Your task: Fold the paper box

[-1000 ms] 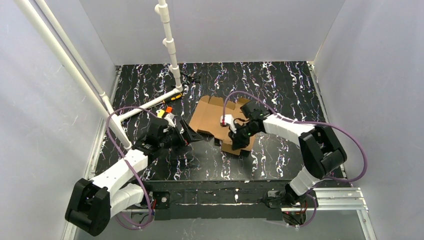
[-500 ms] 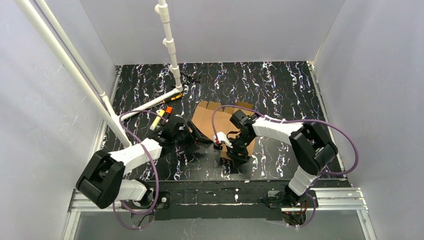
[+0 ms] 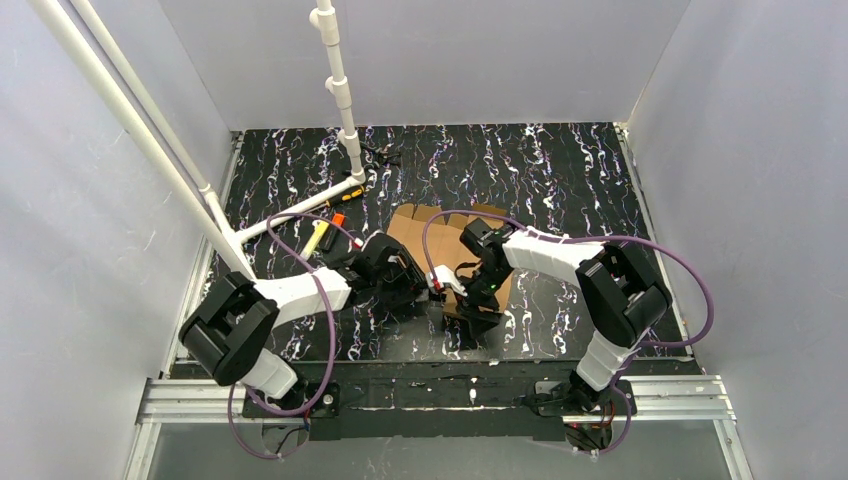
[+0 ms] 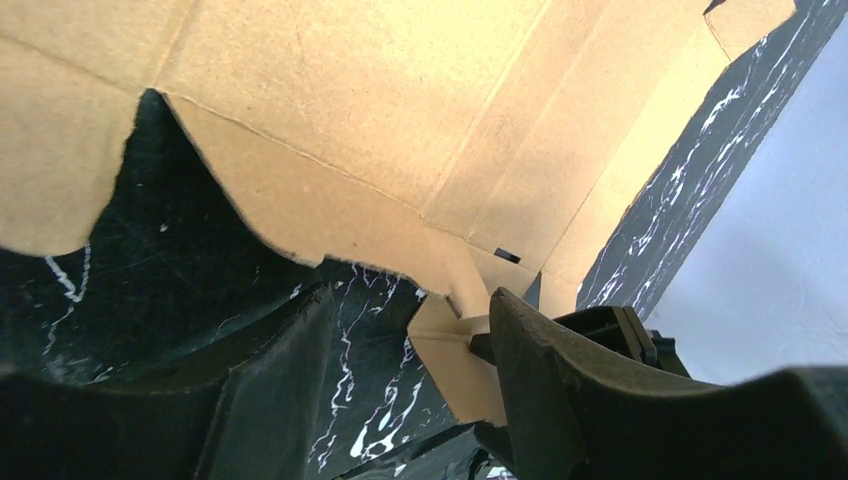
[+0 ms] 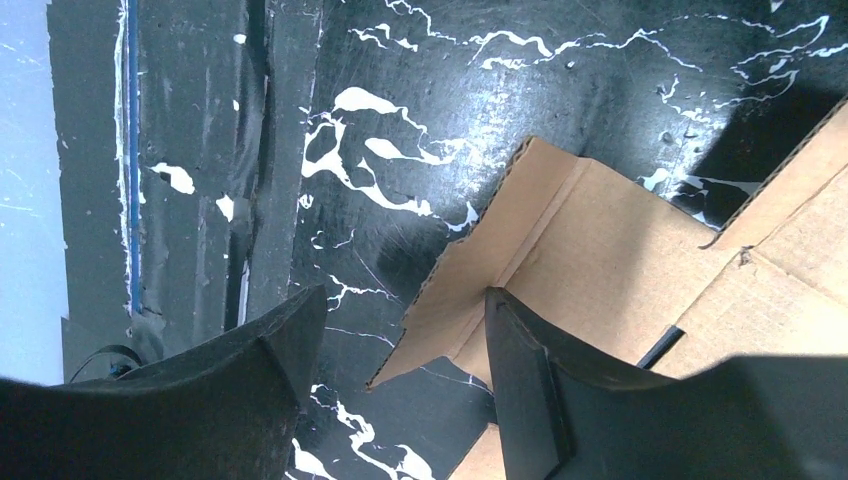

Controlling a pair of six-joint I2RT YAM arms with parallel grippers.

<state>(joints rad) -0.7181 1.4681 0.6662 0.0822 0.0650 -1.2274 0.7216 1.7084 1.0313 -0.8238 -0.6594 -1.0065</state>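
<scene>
The plain brown die-cut cardboard paper box point(image 5: 600, 260) is matt and fibrous — its cut edge shows corrugation. The black, white-veined worktop point(image 5: 420, 60) has a soft sheen. The left end effector point(image 4: 408, 295) has black fingers point(image 4: 565, 390) of matt plastic.

Swung left claw point(image 3: 403, 283) rightward across desk point(image 3: 560, 170) to paper box point(image 3: 440, 228) left edge, jaws narrowed. Drew right claw point(image 3: 468, 315) nearward to box's near corner, jaws parted from nearly closed.

No lettering, label, brand or number is legible on the plain paper box point(image 3: 420, 226) or the marbled table point(image 3: 560, 170).
</scene>
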